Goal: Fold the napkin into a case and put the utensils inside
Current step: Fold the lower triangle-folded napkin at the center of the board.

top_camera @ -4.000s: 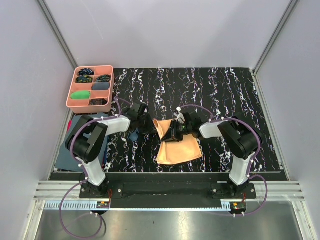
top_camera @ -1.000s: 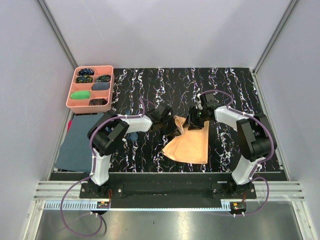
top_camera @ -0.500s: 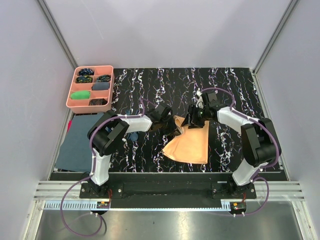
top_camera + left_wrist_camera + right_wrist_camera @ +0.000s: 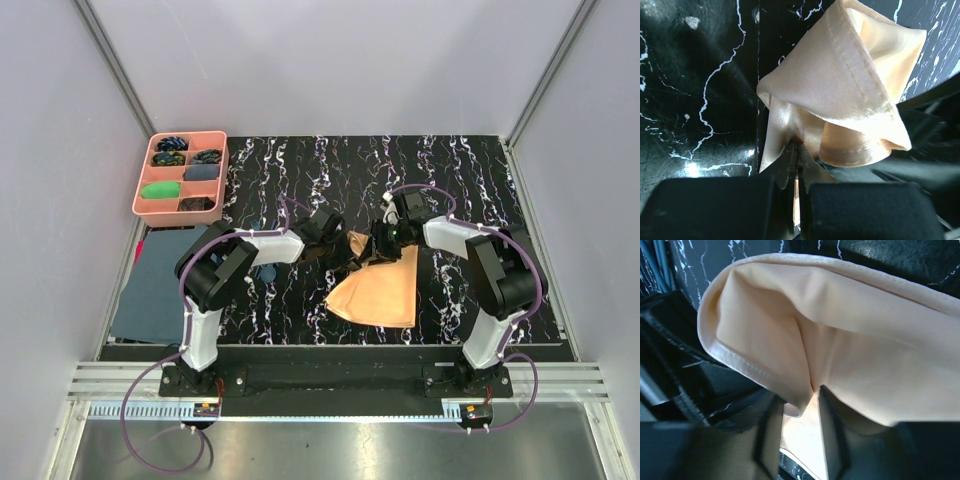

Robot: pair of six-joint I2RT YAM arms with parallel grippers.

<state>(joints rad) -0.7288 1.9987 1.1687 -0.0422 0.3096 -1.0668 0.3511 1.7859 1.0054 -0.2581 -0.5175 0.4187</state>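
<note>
The napkin point(image 4: 380, 290), shiny peach-orange, lies folded into a rough wedge in the lower middle of the top view, its broad end toward the bottom of the frame and its narrow upper end raised off the black white-veined counter point(image 4: 300, 170). At that raised end the two arms meet. The left claw point(image 4: 347, 254) comes in from the left of the frame and, in its wrist view, its fingers point(image 4: 740, 210) are pressed together with a hemmed corner of the cloth nipped between them, the fabric bunching up in a cone above. The right claw point(image 4: 386, 243) reaches in from the right; its fingers point(image 4: 832, 440) stand somewhat apart with a fold of the fabric down between them, and I cannot tell whether they clamp it. At the upper left of the counter sits a pink compartment tray point(image 4: 140, 190) holding small coloured bundles, and below it, at the left edge, lies a dark blue-grey cloth point(image 4: 150, 290)
</note>
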